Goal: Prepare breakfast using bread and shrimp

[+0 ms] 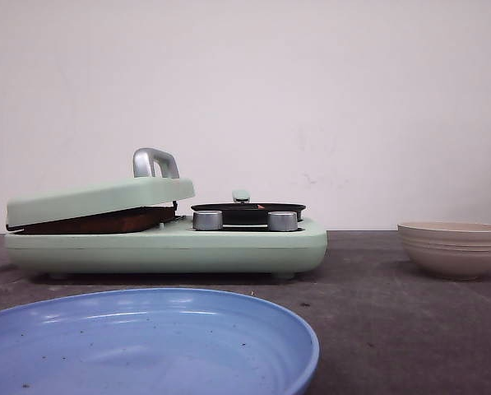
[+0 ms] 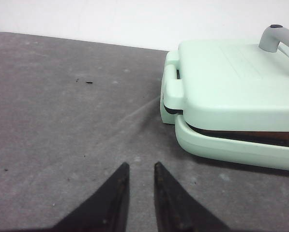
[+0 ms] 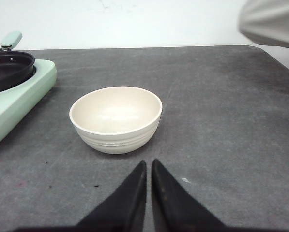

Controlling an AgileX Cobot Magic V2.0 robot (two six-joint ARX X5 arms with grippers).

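The mint-green sandwich maker (image 1: pixel 163 243) stands on the grey table with its lid (image 1: pixel 105 197) lowered almost flat. A brown strip that looks like the bread (image 1: pixel 97 220) crust shows in the slit under the lid, and the bread (image 2: pixel 260 137) edge also shows in the left wrist view. A bit of shrimp is in view in the black pan. My left gripper (image 2: pixel 140 165) hovers over bare table beside the maker's hinge end (image 2: pixel 175 89), slightly open and empty. My right gripper (image 3: pixel 148 162) is shut and empty, just short of a cream bowl (image 3: pixel 116 118) that has nothing inside.
A small black pan (image 1: pixel 247 211) sits on the maker's right half, above two metal knobs (image 1: pixel 208 220). A blue plate (image 1: pixel 146 346) fills the near foreground. The cream bowl (image 1: pixel 453 247) stands to the right. A pale grey rounded shape (image 3: pixel 270 21) hangs at the far right.
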